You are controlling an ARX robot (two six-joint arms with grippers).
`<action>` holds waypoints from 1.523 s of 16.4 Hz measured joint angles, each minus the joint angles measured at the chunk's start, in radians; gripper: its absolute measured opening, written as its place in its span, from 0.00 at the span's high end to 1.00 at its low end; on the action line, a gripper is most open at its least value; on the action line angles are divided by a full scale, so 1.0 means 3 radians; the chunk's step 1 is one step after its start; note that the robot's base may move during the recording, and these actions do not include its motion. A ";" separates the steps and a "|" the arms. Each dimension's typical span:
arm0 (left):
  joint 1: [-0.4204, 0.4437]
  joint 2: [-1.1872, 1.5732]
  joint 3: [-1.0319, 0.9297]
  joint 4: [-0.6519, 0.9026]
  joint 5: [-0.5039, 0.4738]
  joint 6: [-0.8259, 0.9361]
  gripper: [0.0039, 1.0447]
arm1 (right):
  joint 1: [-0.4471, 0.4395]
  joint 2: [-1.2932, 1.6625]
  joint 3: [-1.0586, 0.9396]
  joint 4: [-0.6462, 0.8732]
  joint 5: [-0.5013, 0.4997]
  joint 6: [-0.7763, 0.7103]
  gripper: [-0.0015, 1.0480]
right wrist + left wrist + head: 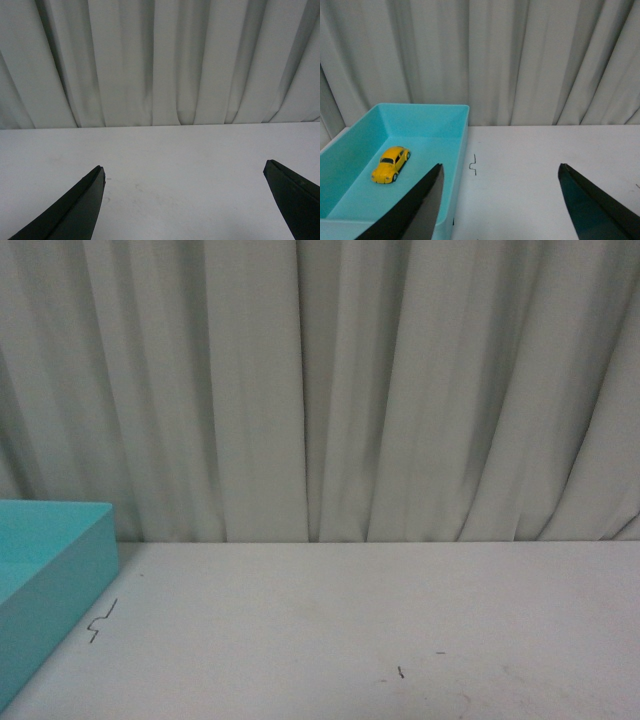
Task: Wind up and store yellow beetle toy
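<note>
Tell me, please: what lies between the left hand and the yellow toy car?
In the left wrist view, only bare teal tray floor separates the left hand from the yellow beetle toy.

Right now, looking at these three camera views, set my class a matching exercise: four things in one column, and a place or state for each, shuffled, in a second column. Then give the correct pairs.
Column one:
1. yellow beetle toy
2. turquoise tray
3. left gripper
4. curtain

Column two:
A. hangs behind the white table
B. open and holding nothing
C. stands on its wheels inside the tray
D. sits at the table's left edge

Pairs: 1-C, 2-D, 3-B, 4-A
</note>
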 joint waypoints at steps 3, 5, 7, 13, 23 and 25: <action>0.0000 0.0000 0.0000 0.0000 0.0000 0.0000 0.05 | 0.0000 0.0000 0.0000 0.0000 -0.0001 0.0000 0.06; 0.0000 0.0000 0.0000 0.0000 0.0000 0.0000 0.06 | 0.0000 0.0000 0.0000 -0.0001 -0.0001 0.0000 0.06; 0.0000 0.0001 0.0000 0.0000 0.0000 0.0000 0.06 | 0.0000 0.0000 0.0000 -0.0001 0.0000 0.0000 0.06; 0.0000 0.0001 0.0000 0.0001 0.0000 0.0000 0.06 | 0.0000 0.0001 0.0000 0.0001 -0.0001 0.0000 0.06; 0.0000 0.0001 0.0000 0.0003 0.0000 0.0000 0.06 | 0.0000 -0.0001 0.0000 -0.0001 -0.0001 0.0000 0.06; 0.0000 0.0000 0.0000 0.0003 0.0000 0.0000 0.06 | 0.0000 -0.0001 0.0000 -0.0001 0.0000 0.0000 0.06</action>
